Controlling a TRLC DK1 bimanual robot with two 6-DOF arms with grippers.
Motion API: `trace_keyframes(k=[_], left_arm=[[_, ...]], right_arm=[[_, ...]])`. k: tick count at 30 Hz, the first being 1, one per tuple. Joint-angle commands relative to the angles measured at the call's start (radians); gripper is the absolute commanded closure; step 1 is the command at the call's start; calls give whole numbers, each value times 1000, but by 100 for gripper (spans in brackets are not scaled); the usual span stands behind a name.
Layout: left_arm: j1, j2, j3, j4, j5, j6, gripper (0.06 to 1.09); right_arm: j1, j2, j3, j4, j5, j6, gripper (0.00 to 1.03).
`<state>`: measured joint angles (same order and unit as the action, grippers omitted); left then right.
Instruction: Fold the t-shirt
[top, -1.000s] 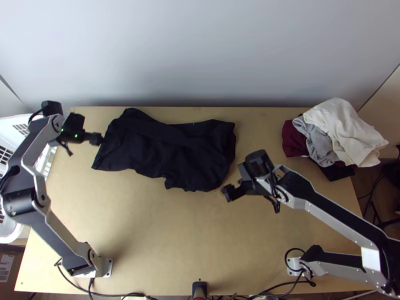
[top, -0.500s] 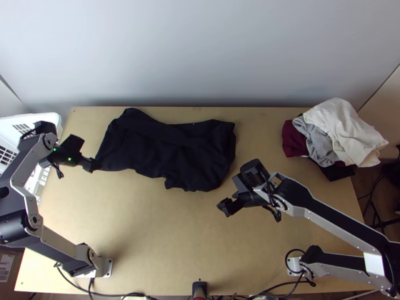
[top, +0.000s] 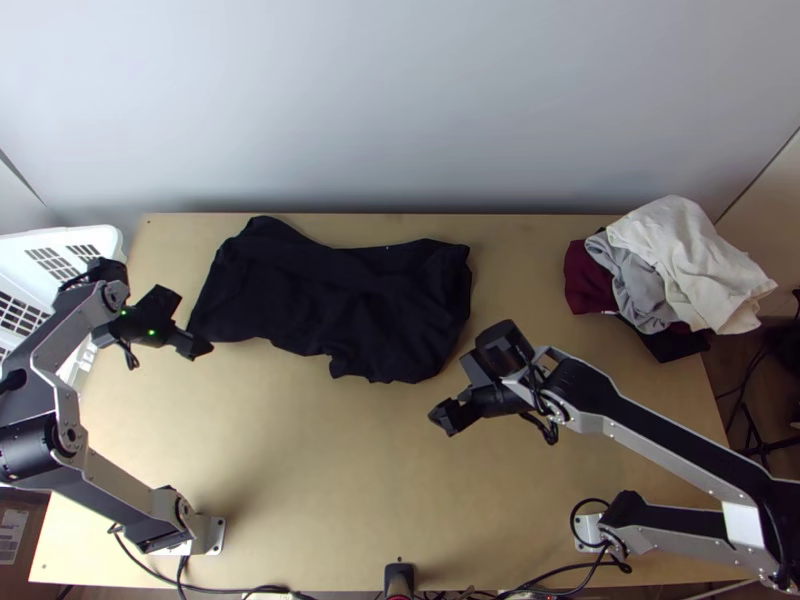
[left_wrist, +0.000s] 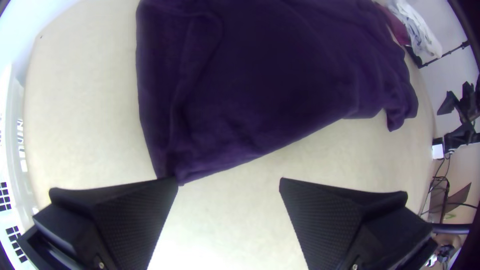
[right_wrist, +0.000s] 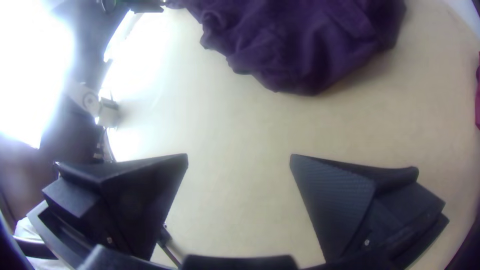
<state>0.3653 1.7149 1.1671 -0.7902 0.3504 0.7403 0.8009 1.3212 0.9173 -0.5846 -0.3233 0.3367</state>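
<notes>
Step looks like picking up the t-shirt (top: 320, 300) by its near-left corner (left_wrist: 167, 160) to straighten or fold it. Shirt lies across the far half of the desk (top: 330, 480), wrinkled, with a lumpy right end (top: 420, 350); can't tell how many layers.

To do it well: shift the left claw (left_wrist: 229, 180) so the corner sits between the fingers, not under one. Go in low, take every layer, close, then tug gently outward. I'd bring the right claw (right_wrist: 239, 155) onto the lumpy end and pull both ends taut before folding; otherwise the creases get folded in. Watch for a finger shoving the corner inward.

Claw state: left is wide apart, nothing gripped. One finger (left_wrist: 135, 215) is right at the corner, contact unclear. Right is wide apart too, holding nothing, over bare desk near the shirt's right end, not touching cloth.
</notes>
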Motion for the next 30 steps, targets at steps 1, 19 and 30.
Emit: trace_keyframes(k=[1,19,30], left_arm=[[-26,22,-20,54,4,-55,11],[-20,15,-27,92,24,-114,11],[-26,26,-14,135,24,-173,11]], right_arm=[[4,65,5,111,-10,65,8],[54,322,91,233,-8,130,8],[35,397,121,285,73,131,8]])
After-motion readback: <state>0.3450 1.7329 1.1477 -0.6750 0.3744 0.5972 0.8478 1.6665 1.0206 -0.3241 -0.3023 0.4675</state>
